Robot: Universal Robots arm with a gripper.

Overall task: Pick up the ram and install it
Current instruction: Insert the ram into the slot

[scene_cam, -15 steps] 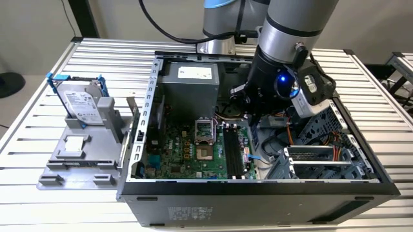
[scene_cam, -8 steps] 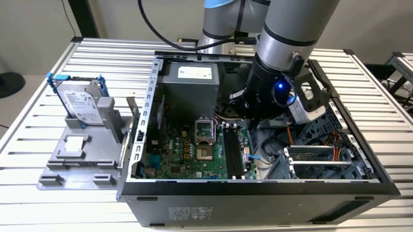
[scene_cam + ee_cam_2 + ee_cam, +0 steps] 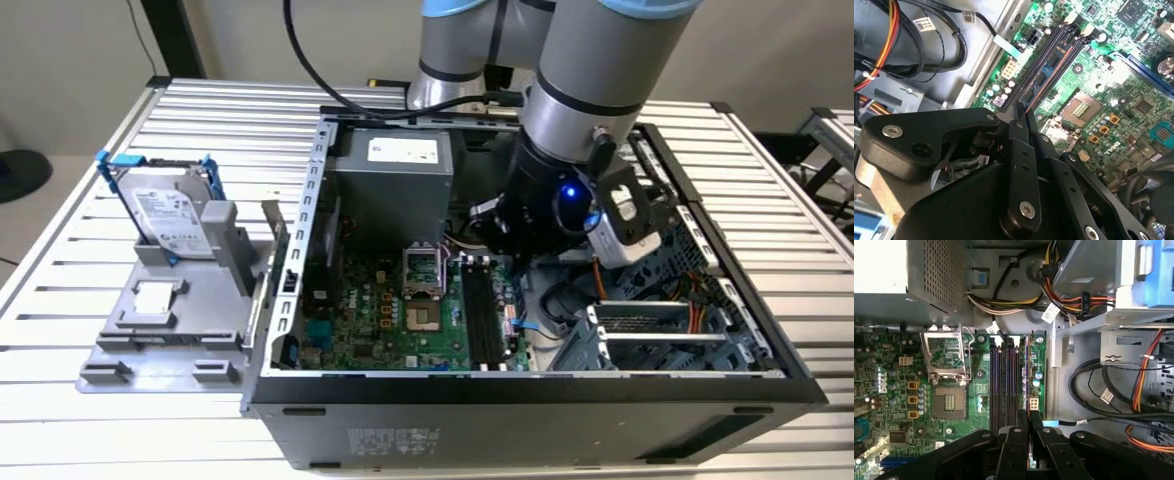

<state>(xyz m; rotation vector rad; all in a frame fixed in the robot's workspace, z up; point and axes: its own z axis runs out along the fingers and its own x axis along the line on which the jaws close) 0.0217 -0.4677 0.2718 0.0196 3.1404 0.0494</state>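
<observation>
Nearest, in the first wrist view: the hand (image 3: pixel 1029 426), black fingers (image 3: pixel 1015 450) set close and clenched on the ram (image 3: pixel 1027 377), a thin board held on edge. Held that way, by judgement, to line its lower edge up with the outermost of the memory slots (image 3: pixel 1004 385), on the side away from the CPU socket (image 3: pixel 949 402). Cannot tell whether seated or merely resting in the slot mouth. Looks down along the fingers here, so presents the stick as a thin top edge. Looks obliquely in the second wrist view, bringing out the blue-green face and dark chips of the ram (image 3: pixel 1048 66), running away from the fingertips along the slot. Farther off, in the exterior view: the arm (image 3: pixel 587 90) reaching down into the open computer case (image 3: pixel 534 395), with the grasp itself hidden behind the wrist. Adds the wider layout: case lying on its side on the slatted surface (image 3: pixel 787 230), presumably for access from above. Outside it, well apart, a hard drive (image 3: pixel 167 215) in a blue frame, upright on a grey stand (image 3: pixel 160 330).
</observation>
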